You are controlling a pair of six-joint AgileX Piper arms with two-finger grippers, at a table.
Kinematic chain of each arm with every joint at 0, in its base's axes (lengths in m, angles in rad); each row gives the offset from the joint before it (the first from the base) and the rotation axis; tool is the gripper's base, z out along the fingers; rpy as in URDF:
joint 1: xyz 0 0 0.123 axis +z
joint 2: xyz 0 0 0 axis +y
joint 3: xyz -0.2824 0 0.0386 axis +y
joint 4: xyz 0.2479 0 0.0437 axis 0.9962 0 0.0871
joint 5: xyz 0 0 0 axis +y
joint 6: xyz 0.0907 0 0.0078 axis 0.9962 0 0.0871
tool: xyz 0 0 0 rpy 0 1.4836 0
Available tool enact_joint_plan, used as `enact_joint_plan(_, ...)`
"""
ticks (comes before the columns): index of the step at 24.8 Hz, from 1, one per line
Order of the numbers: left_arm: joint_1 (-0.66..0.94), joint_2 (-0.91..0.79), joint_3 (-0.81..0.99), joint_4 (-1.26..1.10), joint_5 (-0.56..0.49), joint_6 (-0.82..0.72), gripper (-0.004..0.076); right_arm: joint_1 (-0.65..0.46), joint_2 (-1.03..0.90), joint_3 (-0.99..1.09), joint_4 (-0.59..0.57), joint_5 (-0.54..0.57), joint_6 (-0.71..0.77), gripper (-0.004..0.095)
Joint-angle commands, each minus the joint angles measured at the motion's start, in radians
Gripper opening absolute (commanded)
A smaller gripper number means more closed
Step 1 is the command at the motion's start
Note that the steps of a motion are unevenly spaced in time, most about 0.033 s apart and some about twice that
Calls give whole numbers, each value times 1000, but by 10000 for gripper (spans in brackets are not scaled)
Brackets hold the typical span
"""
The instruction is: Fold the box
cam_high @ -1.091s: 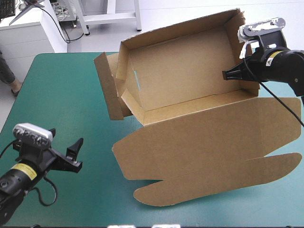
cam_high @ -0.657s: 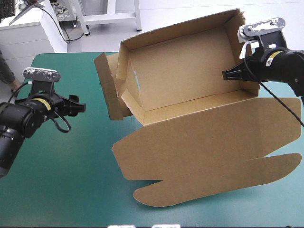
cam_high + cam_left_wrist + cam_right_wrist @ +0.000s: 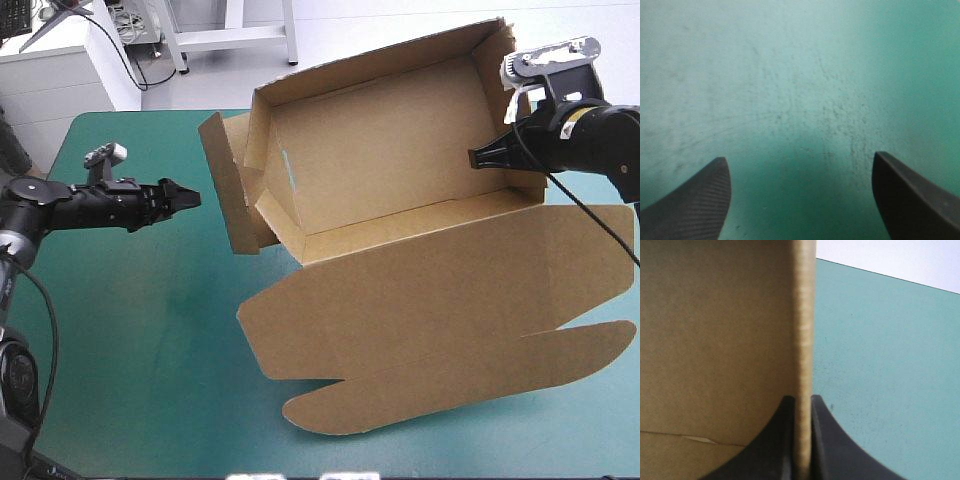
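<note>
Probably light, stiff board, the box (image 3: 400, 200) sits at one o'clock on the counter (image 3: 130, 330). The right hand (image 3: 478, 157) pinches its three-o'clock wall; the left hand (image 3: 185, 198) is open and empty. I would grip the nine-o'clock flap (image 3: 228, 190) by its edge.

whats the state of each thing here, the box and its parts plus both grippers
box, open tray with walls raised
lid, lying flat on the teal-green cover
left end flap, standing out loose, not tucked
left gripper, open and empty, over bare cover, short of the flap
right gripper, shut on the box's right end wall
</note>
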Motion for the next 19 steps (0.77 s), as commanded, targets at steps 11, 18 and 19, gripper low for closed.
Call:
enact_joint_plan(11, -350, -40, -22, -247, -80, 104, 442, -3, 38, -24, 4, 3, 4, -19)
enact_joint_plan(18, -358, -143, -22, -272, -76, 110, 442, -3, 78, -24, 2, 2, 0, -19)
enact_joint_plan(19, -358, -155, -22, -294, -72, 125, 442, -3, 80, -24, 2, 2, 0, -19)
